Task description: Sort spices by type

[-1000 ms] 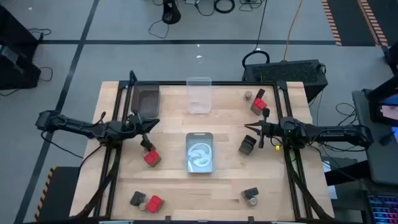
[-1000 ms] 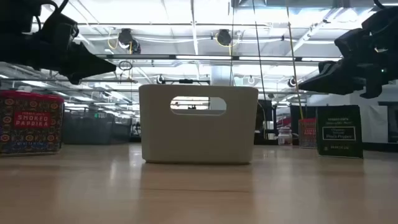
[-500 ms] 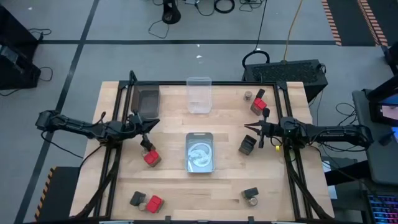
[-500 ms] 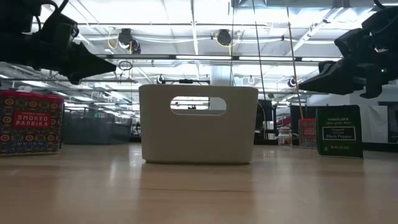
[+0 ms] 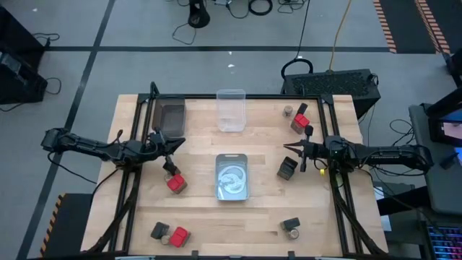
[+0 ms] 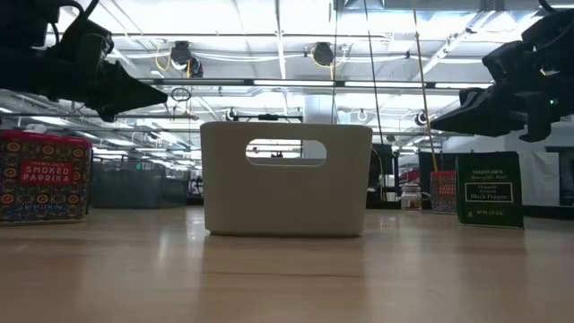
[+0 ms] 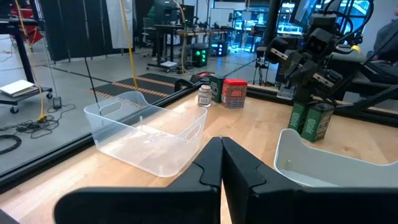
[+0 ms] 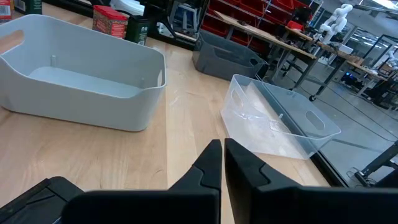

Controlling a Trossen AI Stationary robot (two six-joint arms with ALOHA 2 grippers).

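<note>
- We see the left hand [image 5: 178, 144] poised above the left part of the tabletop [image 5: 198, 209], its fingers pressed together and holding nothing.
- Just below that hand's tip in the high view sit a red smoked paprika box [image 5: 175, 183] and a small round jar [image 5: 170, 173], touching each other.
- Farther toward the near edge from the left hand we find another red box [image 5: 179, 235] beside a dark container [image 5: 159, 231].
- Beyond the left hand, at the far edge, lies a dark grey bin [image 5: 170, 118].
- Between the two hands sits the pale grey bin [image 5: 232, 176]; the clear plastic bin [image 5: 231, 110] lies beyond it at the far edge.
- Just beside the right hand's tip, toward the near side, stands a black pepper box [image 5: 287, 168].
- The right hand [image 5: 288, 148] hovers over the right part of the tabletop, its fingers closed on nothing.
- Beyond the right hand, near the far corner, we see a red box [image 5: 301, 110], a dark box [image 5: 297, 123] and a small round jar [image 5: 287, 111] close together.
- Well toward the near edge from the right hand sit a black box [image 5: 290, 223] and a round jar [image 5: 291, 232], touching.
</note>
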